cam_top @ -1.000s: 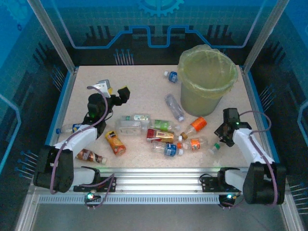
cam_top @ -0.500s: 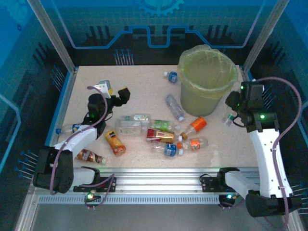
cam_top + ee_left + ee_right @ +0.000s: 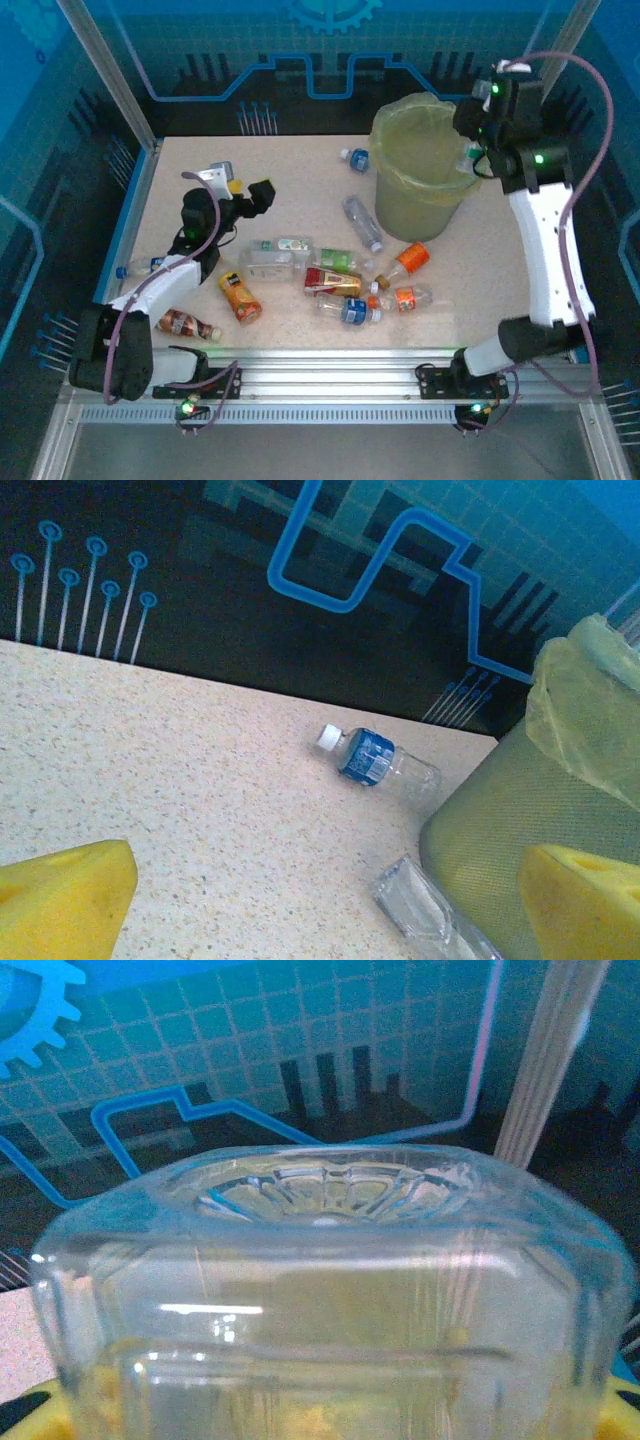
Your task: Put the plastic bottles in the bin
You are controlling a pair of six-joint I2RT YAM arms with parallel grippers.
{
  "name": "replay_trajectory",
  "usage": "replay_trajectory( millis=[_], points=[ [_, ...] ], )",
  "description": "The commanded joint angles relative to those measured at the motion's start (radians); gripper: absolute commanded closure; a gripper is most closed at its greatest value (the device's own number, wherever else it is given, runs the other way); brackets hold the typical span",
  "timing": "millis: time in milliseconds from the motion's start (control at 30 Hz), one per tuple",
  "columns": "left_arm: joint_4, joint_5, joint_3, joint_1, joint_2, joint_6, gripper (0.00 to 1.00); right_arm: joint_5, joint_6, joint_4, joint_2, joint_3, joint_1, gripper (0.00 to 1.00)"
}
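step: release over bin (image 3: 415, 205) | right jaws: clamped on clear bottle (image 3: 330, 1290), held above bin's right rim so it should drop inside | left jaws: spread wide, idle, well left of bin | other bottles (image 3: 335, 283): lying on surface (image 3: 300, 170) beside bin, uncollected

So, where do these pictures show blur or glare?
Right wrist: the clear bottle is very close to the lens, soft, with a white glare streak. Left wrist: the blue-labelled bottle is sharp, the yellow fingertips blurred. Top external: even bluish light, faint shadows.
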Motion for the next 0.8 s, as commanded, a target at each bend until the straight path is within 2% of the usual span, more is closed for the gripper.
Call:
replay_trajectory(
  millis=[0, 67, 133, 267, 533, 767],
  points=[
    [-0.011, 0.064, 0.039, -0.005, 0.010, -0.032, 0.01, -0.021, -0.065, 0.039, 0.110, 0.125, 0.022, 0.77],
    [-0.015, 0.076, 0.041, -0.005, 0.010, -0.038, 0.01, -0.014, -0.088, 0.043, 0.172, 0.178, 0.037, 0.77],
    [-0.017, 0.085, 0.041, -0.005, 0.009, -0.045, 0.01, 0.071, -0.159, 0.064, 0.219, 0.219, 0.089, 0.77],
    [-0.016, 0.103, 0.040, -0.005, 0.006, -0.058, 0.01, 0.157, -0.220, 0.072, 0.281, 0.270, 0.152, 0.77],
    [-0.011, 0.123, 0.023, -0.005, -0.011, -0.076, 0.01, 0.306, -0.302, 0.221, 0.309, 0.175, 0.233, 0.81],
    [-0.013, 0.122, 0.011, -0.005, -0.028, -0.064, 0.01, 0.399, -0.304, 0.287, 0.350, 0.094, 0.247, 0.83]
  ],
)
